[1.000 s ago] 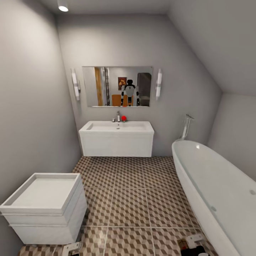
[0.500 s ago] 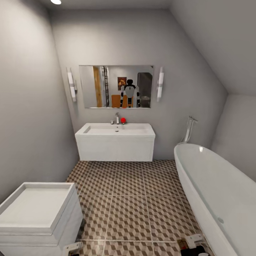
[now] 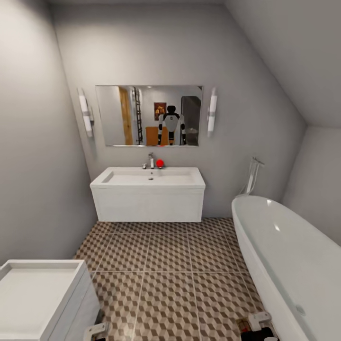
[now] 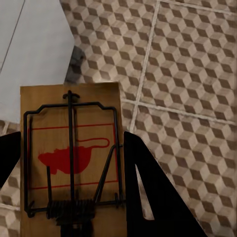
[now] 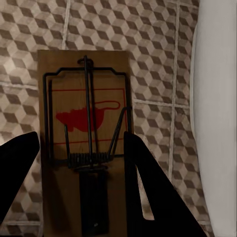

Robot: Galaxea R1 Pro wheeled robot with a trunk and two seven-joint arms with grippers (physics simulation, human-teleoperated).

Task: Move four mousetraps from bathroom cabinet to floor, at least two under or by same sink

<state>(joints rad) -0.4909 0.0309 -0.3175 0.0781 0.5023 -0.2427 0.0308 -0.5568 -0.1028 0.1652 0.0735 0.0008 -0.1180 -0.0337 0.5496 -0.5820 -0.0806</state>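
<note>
Over the bathroom floor (image 3: 170,265), each gripper's jaws clamp a light, rigid mousetrap (image 4: 71,158) by its board edges.

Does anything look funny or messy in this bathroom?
Nothing is spilled or broken. The odd bit: each tool carries a mousetrap, one in the left tool and one in the right tool, above the tiled floor. A small red thing sits by the sink tap.
</note>
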